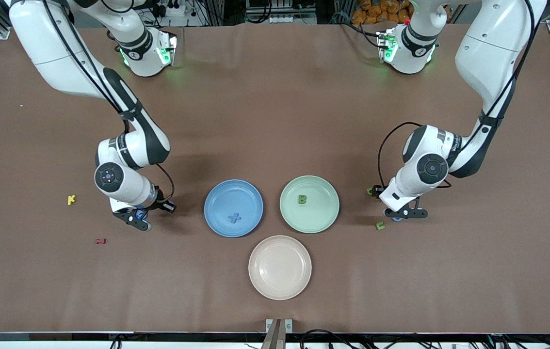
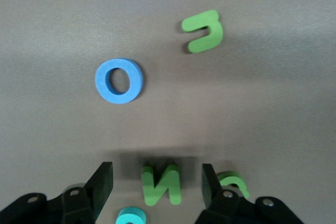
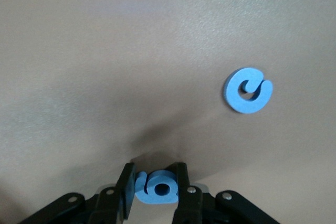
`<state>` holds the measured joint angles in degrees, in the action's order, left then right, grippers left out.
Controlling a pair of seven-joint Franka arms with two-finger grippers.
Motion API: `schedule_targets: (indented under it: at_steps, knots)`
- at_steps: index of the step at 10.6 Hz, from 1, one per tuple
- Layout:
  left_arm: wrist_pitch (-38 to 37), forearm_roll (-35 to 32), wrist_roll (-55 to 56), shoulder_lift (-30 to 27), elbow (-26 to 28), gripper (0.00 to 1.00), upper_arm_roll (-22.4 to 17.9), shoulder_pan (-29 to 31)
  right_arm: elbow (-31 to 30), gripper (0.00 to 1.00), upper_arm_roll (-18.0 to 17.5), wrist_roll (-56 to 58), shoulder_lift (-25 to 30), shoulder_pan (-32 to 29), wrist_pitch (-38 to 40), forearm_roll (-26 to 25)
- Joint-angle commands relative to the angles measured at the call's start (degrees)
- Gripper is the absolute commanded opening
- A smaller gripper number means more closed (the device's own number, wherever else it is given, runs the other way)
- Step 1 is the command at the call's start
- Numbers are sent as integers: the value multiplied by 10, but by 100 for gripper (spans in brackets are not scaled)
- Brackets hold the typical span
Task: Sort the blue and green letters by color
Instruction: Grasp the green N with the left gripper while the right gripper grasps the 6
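Observation:
My left gripper (image 1: 403, 214) is down at the table, toward the left arm's end. Its jaws stand open around a green N (image 2: 161, 184), with a gap on each side. Close by lie a blue O (image 2: 119, 81), a green U (image 2: 203, 31) and another green letter (image 2: 233, 182). My right gripper (image 1: 138, 221) is low at the right arm's end, shut on a small blue g (image 3: 157, 186). A blue G (image 3: 248, 90) lies on the table nearby. The blue plate (image 1: 212, 194) holds a blue X (image 1: 234, 217). The green plate (image 1: 326, 213) holds a green B (image 1: 302, 198).
A pale pink plate (image 1: 280, 267) sits nearer the front camera than the other two plates. A yellow K (image 1: 72, 199) and a dark red letter (image 1: 101, 241) lie toward the right arm's end. A teal letter (image 2: 130, 216) lies by the left gripper.

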<state>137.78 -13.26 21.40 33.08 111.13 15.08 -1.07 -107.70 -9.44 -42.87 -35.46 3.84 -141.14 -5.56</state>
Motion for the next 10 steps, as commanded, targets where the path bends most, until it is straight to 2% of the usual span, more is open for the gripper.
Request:
schedule_targets:
  at_steps: [1,3,6,7,10]
  knots:
    - [6,-18,12,-4,8,72,1,5,64,0,-36,-70,21,2,123,1]
    - [6,-18,13,-3,8,68,2,5,164,0,-70,-128,16,3,258,3]
    - [6,-18,13,1,8,68,2,4,219,0,-79,-158,16,13,290,89]
    - [6,-18,13,1,8,68,2,4,234,3,-79,-170,15,19,301,97]
    - [6,-18,13,5,7,53,2,4,266,11,-79,-242,15,56,301,132]
